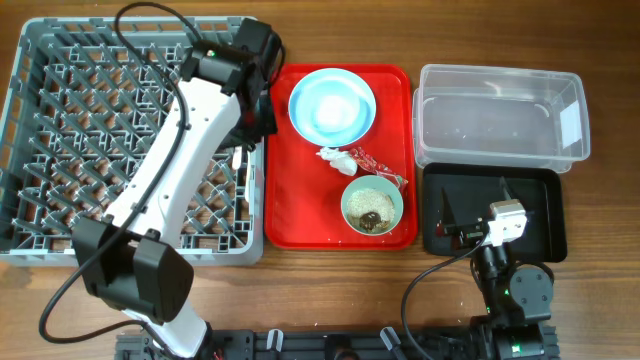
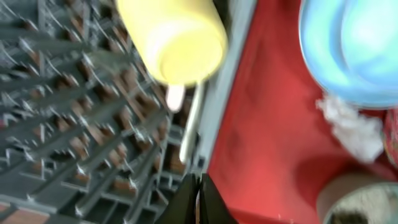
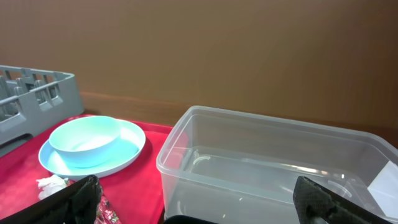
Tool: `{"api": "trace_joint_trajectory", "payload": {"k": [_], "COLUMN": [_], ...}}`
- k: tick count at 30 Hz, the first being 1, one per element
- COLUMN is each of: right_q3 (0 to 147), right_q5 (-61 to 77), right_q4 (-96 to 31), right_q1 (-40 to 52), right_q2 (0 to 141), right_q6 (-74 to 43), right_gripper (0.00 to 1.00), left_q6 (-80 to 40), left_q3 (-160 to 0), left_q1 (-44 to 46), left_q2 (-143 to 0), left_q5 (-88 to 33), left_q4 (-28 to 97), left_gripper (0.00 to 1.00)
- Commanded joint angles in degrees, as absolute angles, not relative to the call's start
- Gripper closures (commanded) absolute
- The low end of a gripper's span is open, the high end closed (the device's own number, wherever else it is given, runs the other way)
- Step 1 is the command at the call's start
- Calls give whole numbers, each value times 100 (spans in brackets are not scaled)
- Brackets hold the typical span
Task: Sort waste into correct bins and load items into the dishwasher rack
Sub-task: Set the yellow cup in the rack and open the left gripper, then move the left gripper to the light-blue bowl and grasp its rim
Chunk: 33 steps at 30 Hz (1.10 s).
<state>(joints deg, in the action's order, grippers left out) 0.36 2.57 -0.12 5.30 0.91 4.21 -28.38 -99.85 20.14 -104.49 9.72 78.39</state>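
Note:
The grey dishwasher rack (image 1: 90,130) fills the left. My left gripper (image 2: 198,199) is shut on a thin white utensil over the rack's right edge, next to the red tray (image 1: 300,215). In the left wrist view a yellow cup (image 2: 180,37) lies in the rack with a white utensil (image 2: 189,124) beside it. A blue plate (image 1: 300,95) carries a pale bowl (image 1: 332,108). A white tissue (image 1: 330,155), a red wrapper (image 1: 372,162) and a bowl of rice and brown scraps (image 1: 372,205) sit on the tray. My right gripper (image 3: 199,205) is open over the black tray (image 1: 545,235), facing the clear tub (image 3: 273,162).
The clear tub (image 1: 500,115) stands at the back right, touching the black tray's far side. The red tray lies between the rack and the bins. The left arm (image 1: 175,170) stretches across the rack. Bare wood table runs along the front edge (image 1: 330,290).

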Motion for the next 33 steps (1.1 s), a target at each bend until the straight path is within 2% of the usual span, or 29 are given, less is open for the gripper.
{"api": "trace_joint_trajectory", "payload": {"k": [1,8,15,27,33], "right_q3": [30,30,30,30,30], "right_q5": [307,309,309,307,309], "right_q4": [8,8,8,8,8], "right_q1": [502,502,502,502,502], "right_q2": [80,80,80,80,80], "right_q6": [449,451,449,449,449], "right_gripper": [0,0,0,0,0], "left_q6": [-2971,-3052,-3050,-3050,-3050], "left_q3": [-9920,-9605,-8978,-8639,-8477], "left_q1": [1911,1911,1883,1782,1743], "left_q2": [-10492,-10503,-10503,-10508,-10479], "left_q5": [1352,1354,1422,1710,2703], "left_q4": [7465,6997,6029,5704,5290], "left_gripper": [96,96,96,96,96]}}
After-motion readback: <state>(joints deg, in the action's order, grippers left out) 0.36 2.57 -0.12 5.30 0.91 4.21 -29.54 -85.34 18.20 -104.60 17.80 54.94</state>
